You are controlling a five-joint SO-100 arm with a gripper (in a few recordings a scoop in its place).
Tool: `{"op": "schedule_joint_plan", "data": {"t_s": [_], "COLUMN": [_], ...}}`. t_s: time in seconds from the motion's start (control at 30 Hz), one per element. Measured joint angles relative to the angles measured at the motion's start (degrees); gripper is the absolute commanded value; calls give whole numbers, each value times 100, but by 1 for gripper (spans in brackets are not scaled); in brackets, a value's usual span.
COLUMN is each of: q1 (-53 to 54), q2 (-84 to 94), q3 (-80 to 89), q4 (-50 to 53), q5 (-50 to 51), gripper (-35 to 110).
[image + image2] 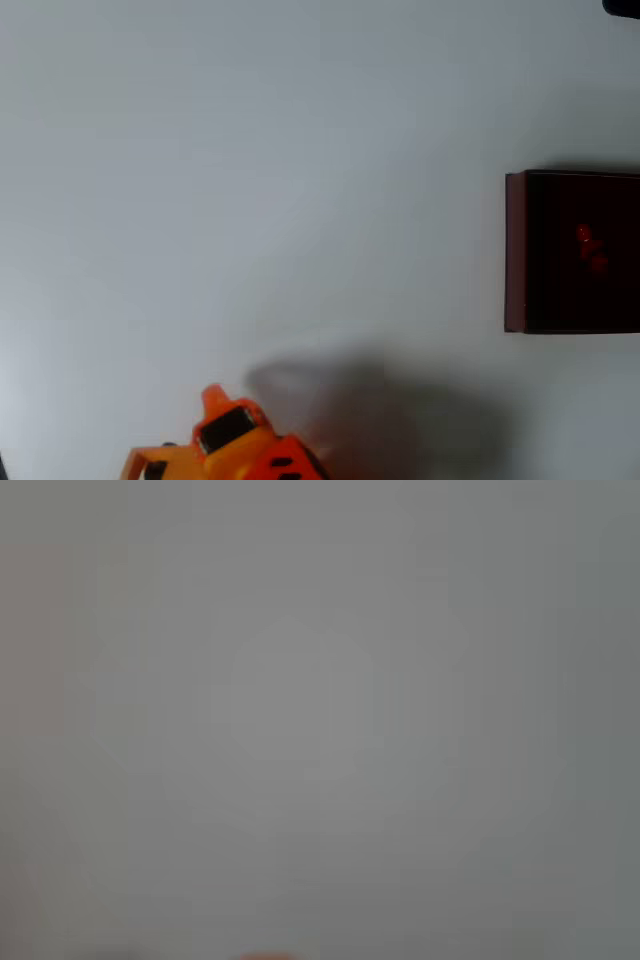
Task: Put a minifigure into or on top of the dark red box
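Red against the black floor of the dark red box [515,250], the minifigure [590,248] lies well away from the orange hand [215,400], whose grip I cannot tell, so it should just stay clear.

From my overhead view the box [516,250] sits at the right edge of the picture, cut off by the frame so I only get its left part. It's square-cornered, with thin maroon walls and an almost black inside, resting flat with its open side up. Inside it I can make out the minifigure [590,248], a tiny bright red blur on the dark floor. I can't tell its pose.
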Motion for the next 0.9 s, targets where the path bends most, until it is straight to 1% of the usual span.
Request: {"op": "schedule_joint_plan", "data": {"t_s": [0.07, 0.1, 0.2, 0.27, 0.3, 0.37, 0.43, 0.53, 0.67, 0.77, 0.9], "q1": [158, 220, 343, 334, 396, 396, 413, 729, 756, 826, 765], "q2": [0, 9, 9, 0, 0, 18, -35, -211, -246, -255, -255], "q3": [0, 9, 158, 176, 176, 176, 79, -18, -79, -79, -79], "q4": [-9, -9, 167, 246, 272, 246, 141, 105, 79, 88, 97], "q5": [571, 1090, 3375, 4359, 4482, 4131, 3305, 2039, 237, -422, -633], "gripper": [1, 0, 0, 0, 0, 0, 0, 0, 2, 0, 0]}}
